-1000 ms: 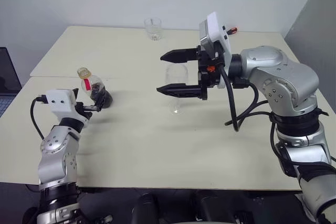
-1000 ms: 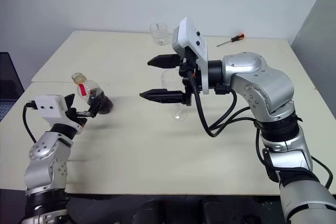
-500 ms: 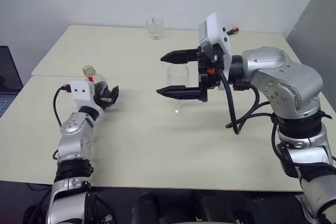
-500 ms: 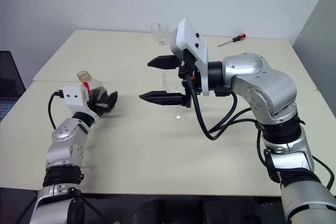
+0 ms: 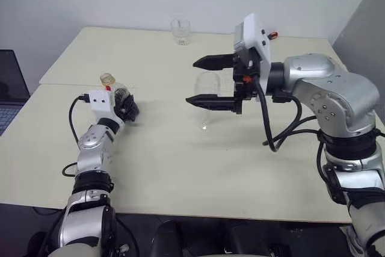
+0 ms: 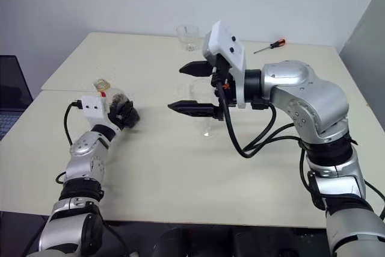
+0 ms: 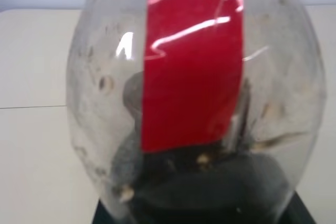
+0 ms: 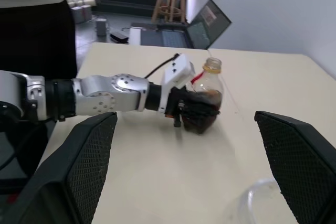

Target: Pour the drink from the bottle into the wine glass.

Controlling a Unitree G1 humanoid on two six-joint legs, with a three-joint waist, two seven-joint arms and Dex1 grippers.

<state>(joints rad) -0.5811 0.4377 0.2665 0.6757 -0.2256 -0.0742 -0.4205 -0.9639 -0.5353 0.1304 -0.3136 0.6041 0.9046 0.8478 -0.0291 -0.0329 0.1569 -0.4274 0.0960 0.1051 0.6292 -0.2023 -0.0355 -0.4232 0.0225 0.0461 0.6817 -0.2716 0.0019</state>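
Bottle (image 6: 111, 102) is sitting near the table's (image 5: 180, 167) left edge, left gripper (image 6: 123, 114) clamping its lower body. Right gripper (image 5: 207, 81) is hanging wide open above the wine glass (image 5: 206, 97), mid-table. Lift straight, keeping it upright.

Pale cream table (image 5: 180, 167) carrying clear stemmed wine glass (image 5: 206, 97), squat clear plastic bottle (image 5: 117, 95), short clear tumbler (image 5: 180, 31), red-handled screwdriver (image 6: 269, 46) lying far behind

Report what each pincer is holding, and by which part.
The left pincer grips the bottle around its lower body. The right pincer stands open above the wine glass, holding nothing.
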